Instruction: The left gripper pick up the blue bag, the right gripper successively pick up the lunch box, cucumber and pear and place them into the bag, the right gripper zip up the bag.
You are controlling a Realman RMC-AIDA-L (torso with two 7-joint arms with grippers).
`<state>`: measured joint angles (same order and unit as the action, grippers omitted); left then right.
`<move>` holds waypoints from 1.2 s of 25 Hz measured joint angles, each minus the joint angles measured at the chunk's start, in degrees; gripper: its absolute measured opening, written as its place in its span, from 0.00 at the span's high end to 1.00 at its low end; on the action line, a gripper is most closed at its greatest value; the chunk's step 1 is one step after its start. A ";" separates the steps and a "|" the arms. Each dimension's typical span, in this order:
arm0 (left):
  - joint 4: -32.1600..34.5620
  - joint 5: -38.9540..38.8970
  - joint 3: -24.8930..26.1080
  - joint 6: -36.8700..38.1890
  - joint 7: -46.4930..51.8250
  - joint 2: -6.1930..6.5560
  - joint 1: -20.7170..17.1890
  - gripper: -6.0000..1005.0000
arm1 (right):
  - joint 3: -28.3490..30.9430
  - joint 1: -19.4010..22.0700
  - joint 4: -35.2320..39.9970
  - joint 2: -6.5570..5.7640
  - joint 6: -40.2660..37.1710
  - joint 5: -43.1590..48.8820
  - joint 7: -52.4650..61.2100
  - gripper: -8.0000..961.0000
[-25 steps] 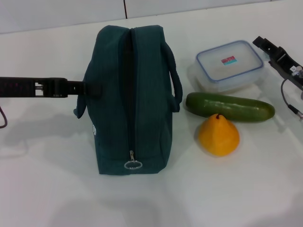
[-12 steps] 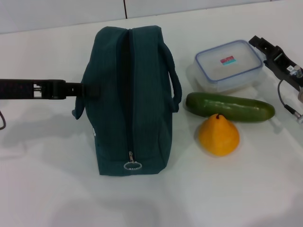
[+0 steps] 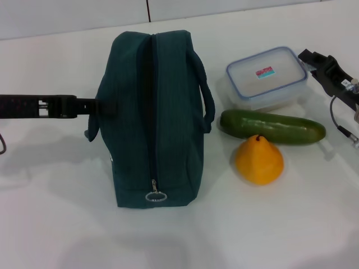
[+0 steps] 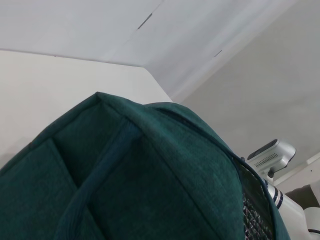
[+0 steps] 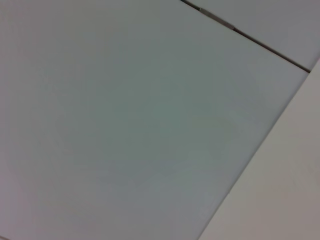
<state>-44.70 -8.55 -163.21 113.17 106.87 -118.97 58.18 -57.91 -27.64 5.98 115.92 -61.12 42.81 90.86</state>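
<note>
Blue bag (image 3: 154, 117) is matt woven cloth, slightly fuzzy, with a shiny metal ring pull (image 3: 155, 196) on the zipper. Lunch box (image 3: 266, 78) is clear glossy plastic, its lid blue-rimmed with a small paper-like sticker. Cucumber (image 3: 272, 127) has smooth, waxy, shiny skin. Pear (image 3: 258, 159) has smooth skin with a dull sheen. Table (image 3: 56, 224) is a plain white surface, smooth, faintly reflective. My left gripper (image 3: 104, 106) is matt black.

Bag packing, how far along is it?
Early. The left gripper is at the bag's side handle. The right gripper is touching the lunch box, not lifting it. Cucumber and pear lie on the table. Nothing is packed; zipping remains.
</note>
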 joint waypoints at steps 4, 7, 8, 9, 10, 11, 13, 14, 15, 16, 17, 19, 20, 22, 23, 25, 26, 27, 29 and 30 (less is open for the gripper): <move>0.15 -0.04 0.00 -0.05 0.00 0.14 0.00 0.90 | -0.90 -0.14 0.00 -0.02 0.01 0.00 -0.05 0.75; 0.15 -0.06 0.00 -0.06 0.00 0.15 0.00 0.90 | -1.59 -0.18 0.08 -0.13 0.26 0.00 -0.26 0.84; 0.15 -0.07 0.00 -0.06 0.00 0.15 0.02 0.90 | -1.73 -0.17 0.12 -0.18 0.37 0.00 -0.37 0.85; 0.15 -0.07 0.00 -0.06 0.00 0.15 0.07 0.90 | -1.83 -0.15 0.14 -0.22 0.44 0.00 -0.41 0.86; 0.15 -0.07 0.00 -0.06 0.00 0.15 0.10 0.90 | -1.97 -0.11 0.20 -0.28 0.51 0.00 -0.45 0.88; 0.15 -0.07 0.00 -0.06 0.00 0.15 0.13 0.90 | -2.08 -0.03 0.24 -0.33 0.51 0.00 -0.46 0.89; 0.15 -0.07 0.00 -0.06 0.00 0.15 0.17 0.90 | -2.13 0.13 0.34 -0.35 0.32 -0.01 -0.47 0.89; 0.14 -0.07 0.00 -0.06 0.00 0.14 0.20 0.90 | -2.13 0.29 0.46 -0.35 0.15 0.00 -0.48 0.89; 0.14 -0.07 0.00 -0.06 0.00 0.14 0.23 0.90 | -2.13 0.49 0.59 -0.35 -0.03 -0.01 -0.49 0.89; 0.14 -0.07 0.00 -0.06 0.00 0.14 0.25 0.90 | -2.13 0.68 0.73 -0.35 -0.36 -0.01 -0.49 0.89; 0.14 -0.07 0.00 -0.05 0.00 0.14 0.25 0.90 | -2.12 0.85 0.82 -0.35 -0.73 -0.01 -0.49 0.89; 0.14 -0.07 0.00 -0.02 0.00 0.14 0.18 0.90 | -2.02 1.19 0.86 -0.39 -1.79 -0.06 -0.54 0.89; 0.14 -0.07 0.00 -0.01 0.00 0.14 0.11 0.90 | -1.95 1.33 0.89 -0.41 -2.19 -0.11 -0.58 0.89; 0.14 -0.07 0.00 0.00 0.00 0.14 -0.01 0.90 | -1.73 1.71 0.93 -0.52 -3.43 -0.35 -0.72 0.89; 0.14 -0.07 0.00 0.00 -0.01 0.14 -0.06 0.89 | -1.66 1.98 1.08 -0.56 -4.01 -0.43 -0.74 0.89; 0.14 -0.11 0.00 -0.04 0.00 0.14 -0.13 0.89 | -1.56 2.80 1.73 -0.59 -5.17 -0.59 -0.70 0.89; 0.14 -0.13 0.01 -0.05 0.00 0.14 -0.16 0.89 | -1.54 3.17 2.08 -0.60 -5.63 -0.61 -0.61 0.89; 0.14 -0.18 0.03 -0.07 0.00 0.14 -0.20 0.89 | -1.53 3.52 2.43 -0.62 -6.07 -0.62 -0.50 0.89; 0.14 -0.49 0.07 -0.11 0.00 0.14 -0.26 0.89 | -1.52 3.99 2.77 -0.72 -7.03 -0.62 -0.29 0.89; 0.14 -0.60 0.08 -0.11 0.00 0.14 -0.28 0.89 | -1.51 4.05 2.82 -0.77 -7.44 -0.62 -0.23 0.89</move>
<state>-44.56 -9.15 -163.14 113.06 106.87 -118.83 57.91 -59.42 -23.58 8.80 115.16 -68.56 42.19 90.63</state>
